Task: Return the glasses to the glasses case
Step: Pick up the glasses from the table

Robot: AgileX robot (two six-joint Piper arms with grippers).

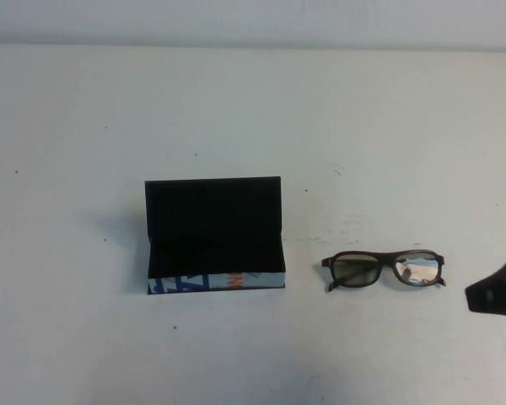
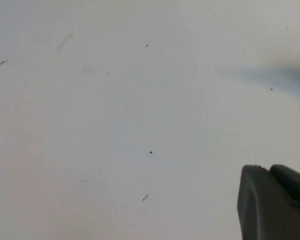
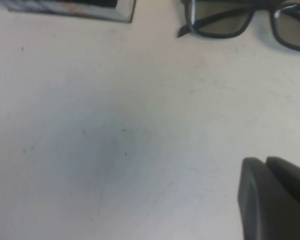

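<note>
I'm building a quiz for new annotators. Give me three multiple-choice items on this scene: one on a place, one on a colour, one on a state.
1. Where do the glasses lie?
A. inside the case
B. on the table, on the case's right
C. on the lid

2. What colour is the glasses case lining?
A. black
B. red
C. white

3. How is the case?
A. shut
B. open, lid upright
C. upside down

Key: B, the glasses rest apart from the case, near the right gripper. A, the lining is black. B, the lid stands behind the tray. The left gripper is over bare table.
</note>
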